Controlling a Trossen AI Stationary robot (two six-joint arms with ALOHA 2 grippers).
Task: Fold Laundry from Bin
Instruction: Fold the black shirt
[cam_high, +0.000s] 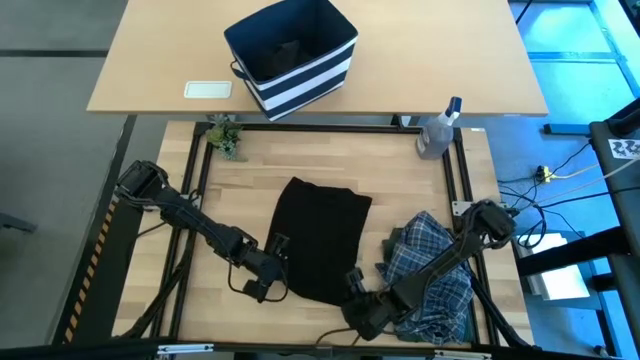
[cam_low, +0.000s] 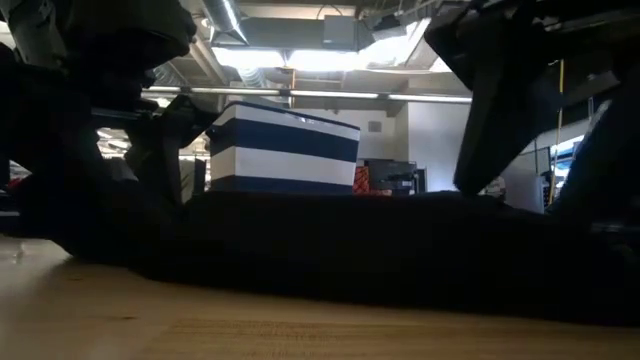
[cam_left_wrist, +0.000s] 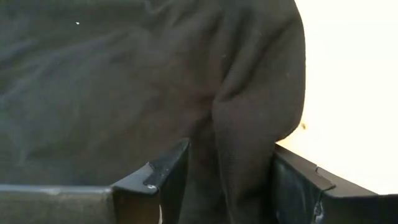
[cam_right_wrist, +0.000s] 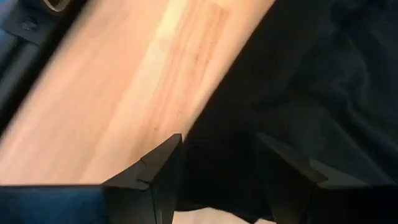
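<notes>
A: Where's there room to move?
B: Bare wooden table (cam_high: 400, 180) beyond the flat black cloth garment (cam_high: 320, 238); blue-and-white plaid shirt (cam_high: 435, 270) heaped to its right.
A: Jaws?
B: Left gripper (cam_high: 272, 268) is partly open at the garment's near-left edge; right gripper (cam_high: 357, 298) straddles its near-right corner, fingers (cam_right_wrist: 155, 174) partly spread.

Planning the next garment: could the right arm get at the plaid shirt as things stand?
Probably yes. The plaid shirt lies uncovered right under the right arm, but the right gripper is now at the black garment and must move over first.
</notes>
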